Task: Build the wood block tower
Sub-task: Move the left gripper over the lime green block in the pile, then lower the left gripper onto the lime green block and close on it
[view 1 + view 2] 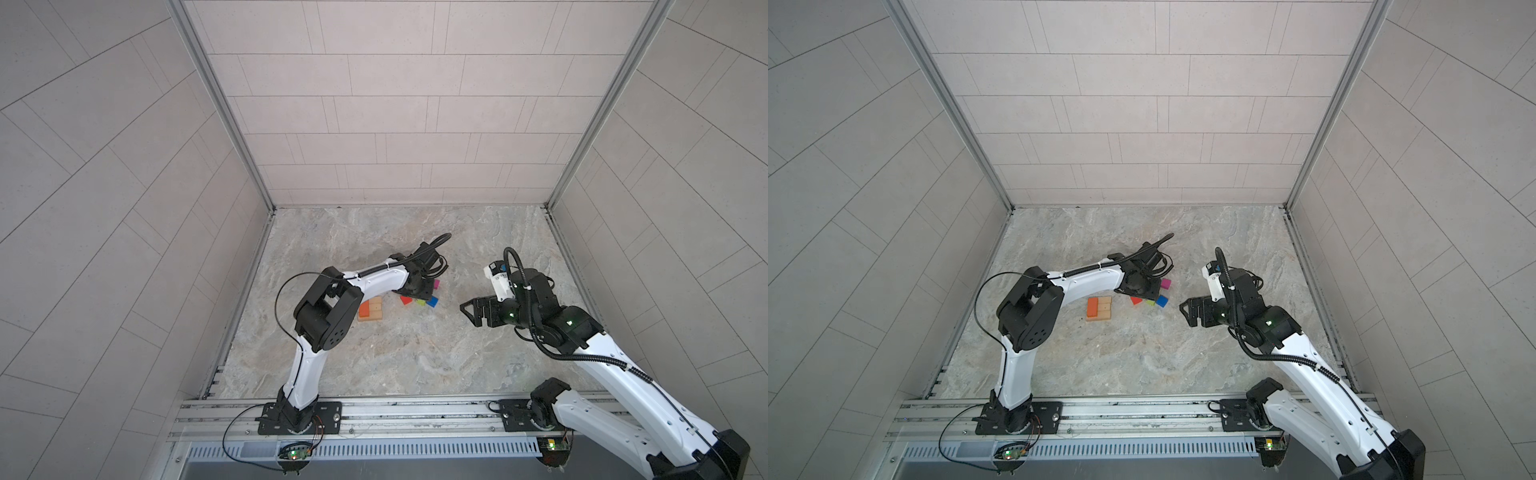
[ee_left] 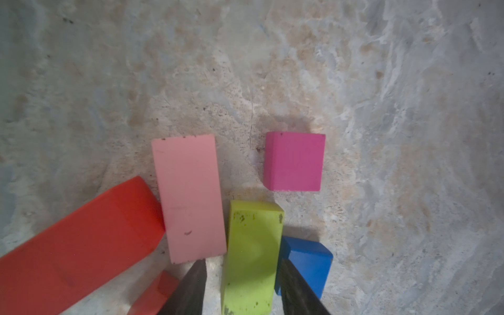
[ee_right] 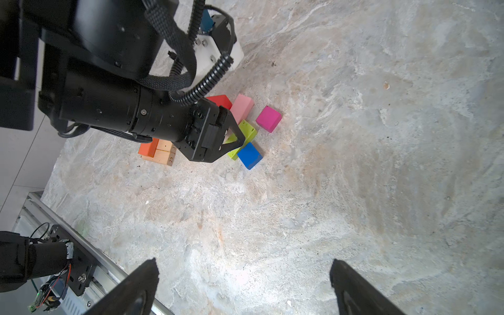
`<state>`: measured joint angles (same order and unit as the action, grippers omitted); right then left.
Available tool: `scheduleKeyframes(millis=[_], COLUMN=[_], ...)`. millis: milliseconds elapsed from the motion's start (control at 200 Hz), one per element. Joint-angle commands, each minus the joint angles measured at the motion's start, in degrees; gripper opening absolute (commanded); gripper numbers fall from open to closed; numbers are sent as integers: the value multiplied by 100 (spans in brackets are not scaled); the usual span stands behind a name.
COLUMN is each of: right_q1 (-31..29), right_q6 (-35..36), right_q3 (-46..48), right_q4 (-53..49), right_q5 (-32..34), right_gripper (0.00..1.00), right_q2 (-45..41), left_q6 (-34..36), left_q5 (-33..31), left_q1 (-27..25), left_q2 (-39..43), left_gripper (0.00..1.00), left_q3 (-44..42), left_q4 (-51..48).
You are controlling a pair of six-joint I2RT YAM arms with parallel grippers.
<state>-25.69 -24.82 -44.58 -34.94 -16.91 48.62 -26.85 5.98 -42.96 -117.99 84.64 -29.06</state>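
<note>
The tower (image 1: 1099, 308) is standing low on the marbled, stone-look table (image 1: 1142, 357). Plain tan bars (image 3: 163, 156) are lying side by side, and a matte orange oblong (image 3: 148, 148) is resting on top along one side. On one bar's end grain "29" is being shown in the right wrist view (a second numeral above it is cut off).

In both top views the loose blocks (image 1: 406, 300) are being seen bunched at about three o'clock from the tower. The magenta cube (image 1: 1165, 283) is sitting apart at the bunch's two o'clock and the blue cube (image 1: 1161, 301) at its four o'clock.

The left gripper (image 2: 242, 261) is being held down over them. Its dark fingers (image 2: 191, 291) are flanking the lime oblong (image 2: 251, 253), whose paint is speckled with dark chips. A sliver of table is showing beside one finger, so whether the block is pinched cannot be told.

The pink oblong (image 2: 191, 196) is touching a corner of the red oblong (image 2: 81, 245). A smaller red piece (image 2: 155, 294) is being partly hidden by a finger.

The right gripper (image 3: 242, 286) is being held further out at three o'clock, well apart, fingers spread wide over bare table.
</note>
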Motion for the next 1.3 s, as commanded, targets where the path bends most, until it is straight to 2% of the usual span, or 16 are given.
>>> scheduleKeyframes(millis=[0, 475, 585, 871, 1296], right_q1=[38, 47, 47, 56, 58], right_q6=[91, 118, 135, 131, 118], right_q3=[-190, -227, -218, -200, -151], right_q4=[-114, -153, -162, -179, -158], right_q5=[85, 68, 82, 82, 79], right_gripper=[99, 99, 99, 99, 99], right_q2=[-64, -20, -35, -48, -50], left_q6=[119, 83, 45, 19, 13], left_q5=[-44, -325, -376, -621, -575], left_q1=[-63, -133, -132, -127, -134], left_q2=[-122, -368, -407, -409, -342], left_gripper=[49, 48, 43, 43, 40], left_q3=[123, 316, 329, 429, 378], left_q4=[-83, -188, -213, -397, -401])
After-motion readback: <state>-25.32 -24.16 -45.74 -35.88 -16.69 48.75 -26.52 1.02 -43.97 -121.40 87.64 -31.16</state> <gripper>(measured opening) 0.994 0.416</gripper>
